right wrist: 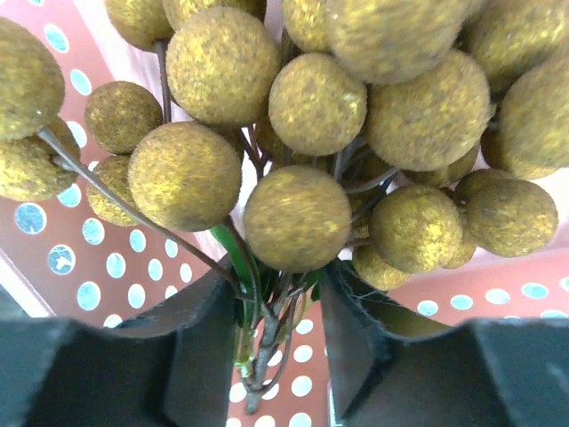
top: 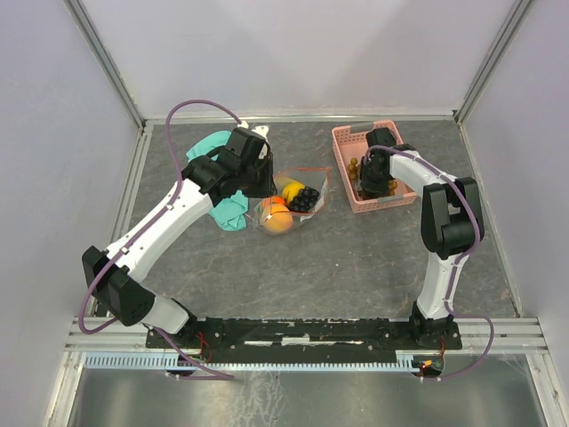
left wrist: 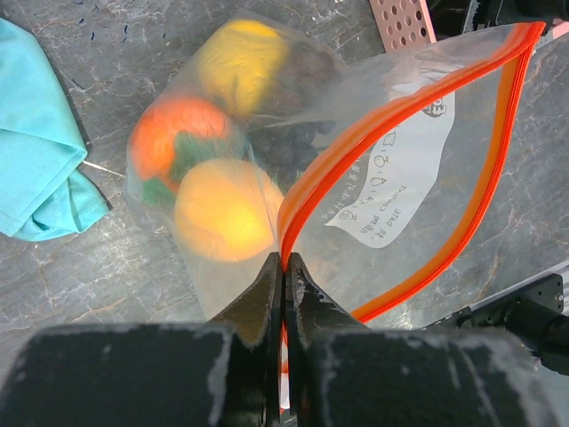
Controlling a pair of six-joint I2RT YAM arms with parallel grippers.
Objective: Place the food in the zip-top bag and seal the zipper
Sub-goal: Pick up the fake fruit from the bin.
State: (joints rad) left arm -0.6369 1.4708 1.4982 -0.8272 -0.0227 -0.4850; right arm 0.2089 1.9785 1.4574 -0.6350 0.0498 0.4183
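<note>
The clear zip-top bag (top: pixel 300 197) lies mid-table with its mouth gaping. In it are a yellow lemon (left wrist: pixel 236 58), two orange round fruits (left wrist: pixel 222 209), and a dark grape bunch (left wrist: pixel 298 142). My left gripper (left wrist: pixel 284 260) is shut on the bag's mouth corner, pinching the red-orange zipper (left wrist: pixel 391 116). My right gripper (right wrist: pixel 280 294) is down inside the pink basket (top: pixel 342 142). Its jaws stand apart on either side of the stem of the brownish-tan berry cluster (right wrist: pixel 298 218), with a gap still showing on the right. No strawberry shows.
A teal cloth (top: pixel 229 212) lies left of the bag, under the left arm, and shows in the left wrist view (left wrist: pixel 36 178). The pink basket stands at the back right near the wall. Metal frame rails border the table.
</note>
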